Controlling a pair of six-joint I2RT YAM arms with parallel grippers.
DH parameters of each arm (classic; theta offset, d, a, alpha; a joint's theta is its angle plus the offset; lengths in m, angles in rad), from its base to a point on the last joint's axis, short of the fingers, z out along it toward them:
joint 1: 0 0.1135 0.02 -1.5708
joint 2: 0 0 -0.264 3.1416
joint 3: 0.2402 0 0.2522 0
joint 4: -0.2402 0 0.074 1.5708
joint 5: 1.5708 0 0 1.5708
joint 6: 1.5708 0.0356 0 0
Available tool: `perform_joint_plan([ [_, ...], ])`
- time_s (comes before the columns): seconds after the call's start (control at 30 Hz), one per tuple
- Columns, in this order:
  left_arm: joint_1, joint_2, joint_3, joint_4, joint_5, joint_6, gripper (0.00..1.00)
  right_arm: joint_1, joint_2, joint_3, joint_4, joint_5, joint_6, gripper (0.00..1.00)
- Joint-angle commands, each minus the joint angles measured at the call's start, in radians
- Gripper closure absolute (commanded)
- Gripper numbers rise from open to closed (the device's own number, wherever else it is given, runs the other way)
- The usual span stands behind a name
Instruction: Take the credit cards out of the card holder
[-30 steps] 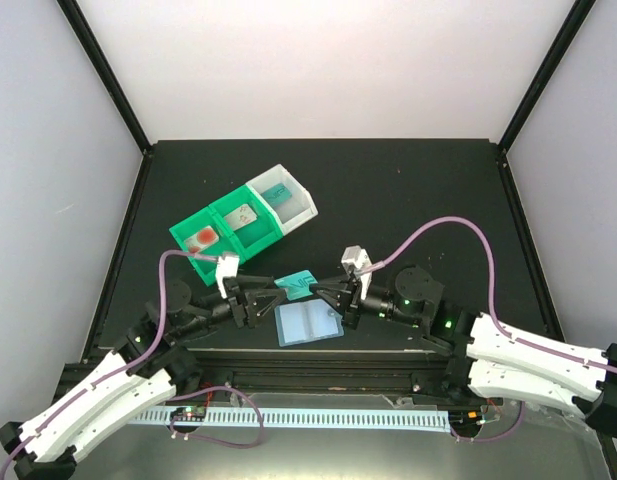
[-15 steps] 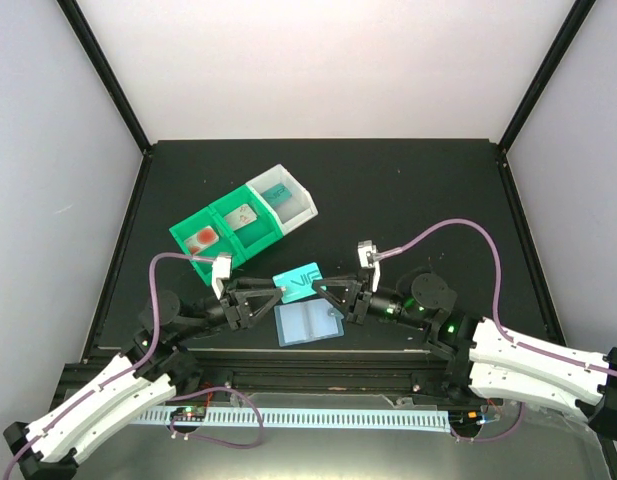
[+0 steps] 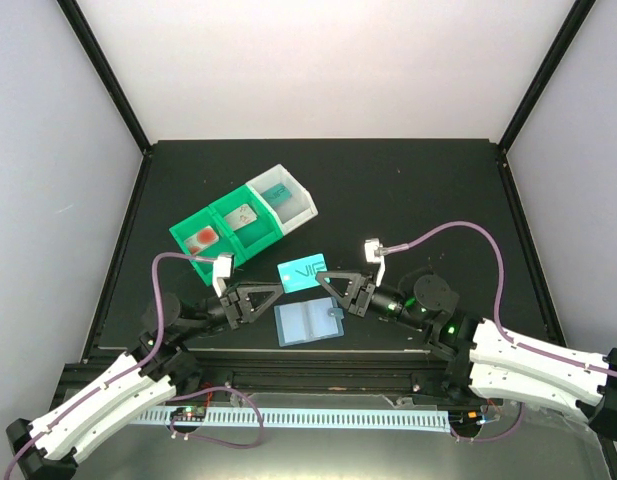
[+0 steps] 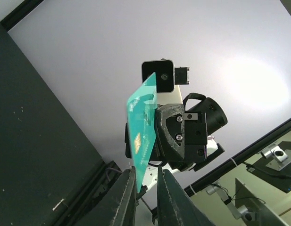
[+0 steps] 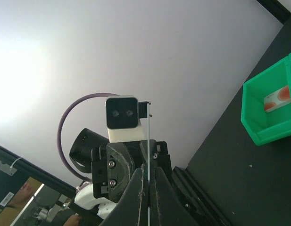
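The teal card (image 3: 301,272) is held up off the surface (image 3: 408,190), in the air between the two arms. From above, its long axis runs left to right and rises slightly toward the right, and the face with dark lettering is turned upward. The right jaws are clenched on its right short end. In the right wrist view the card (image 5: 148,141) shows edge-on, as a thin line pinched between the fingertips. The left jaws have drawn in around the opposite lower corner, and the left wrist view shows the card (image 4: 143,127) slanting up from between them. I cannot tell whether they are pressing on it.

The card holder (image 3: 308,322) lies opened flat on the surface just nearer than the raised card, with its pale blue sleeves facing up. Whether a card is in it is not clear.

Further back on the left sits a green tray (image 3: 184,240) with two compartments. The left one holds a card with a red patch (image 3: 203,238) and the right one a pale card (image 3: 245,213). A white tray (image 3: 306,207) touches its far right end and holds a dark teal card (image 3: 279,192).
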Motion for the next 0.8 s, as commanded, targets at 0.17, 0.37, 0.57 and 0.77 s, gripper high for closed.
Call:
perform_joint_plan([
  [0.17, 0.001, 0.013, -0.004, 0.026, -0.004, -0.002, 0.70, -0.003, -0.011, -0.030, 0.052, 0.035, 0.064, 0.99],
  [0.37, 0.002, 0.020, -0.013, 0.047, -0.015, -0.014, 0.60, -0.003, 0.013, -0.005, 0.036, 0.017, 0.054, 0.99],
  [0.57, 0.002, 0.051, -0.002, 0.047, -0.012, -0.011, 0.60, -0.004, 0.036, 0.000, 0.066, 0.003, 0.074, 0.99],
  [0.77, 0.002, 0.062, 0.000, 0.067, -0.018, -0.004, 0.91, -0.004, 0.058, -0.001, 0.069, -0.006, 0.077, 0.99],
])
